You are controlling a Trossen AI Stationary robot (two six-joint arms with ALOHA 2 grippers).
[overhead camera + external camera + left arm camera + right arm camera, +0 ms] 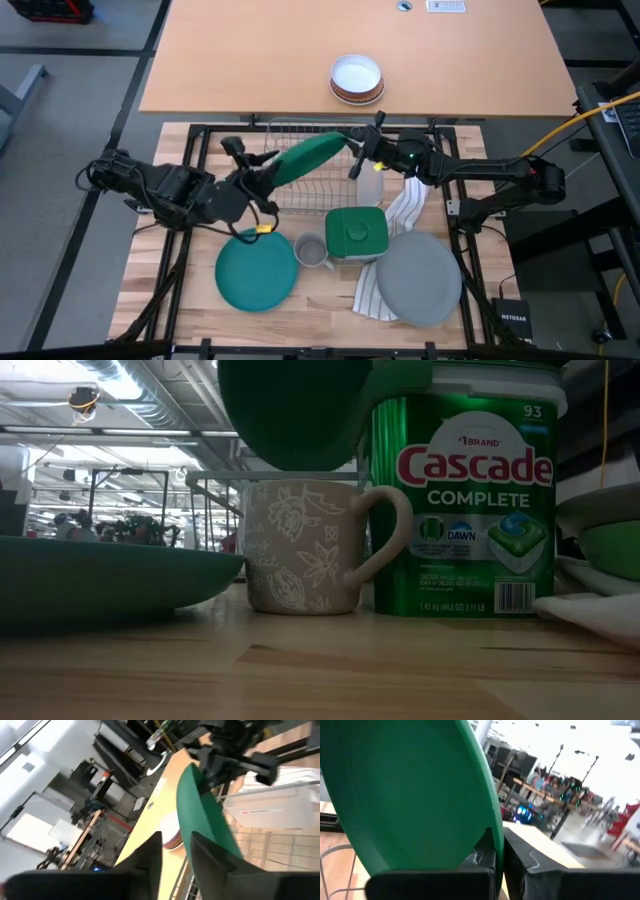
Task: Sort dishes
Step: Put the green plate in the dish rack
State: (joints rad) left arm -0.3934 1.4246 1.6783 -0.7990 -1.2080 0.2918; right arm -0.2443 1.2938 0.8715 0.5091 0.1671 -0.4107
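Dark green, the plate [308, 156] hangs tilted above the wire dish rack [300, 190], pinched at one end: the left gripper [262, 180] is opening near it, the right gripper [362, 150] is clamped on its rim. Below on the wooden table [200, 300] lie the teal plate [257, 272] and the grey plate [418, 277] on a striped towel [372, 295]. Between them stand a mug [310, 250] and a green detergent tub [356, 232]. Farther off sits a white bowl [357, 78].

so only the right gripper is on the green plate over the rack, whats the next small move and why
Probably the left gripper opens further: the dark green plate hangs tilted above the wire rack, pinched at one rim, and the right gripper is already shut on it.
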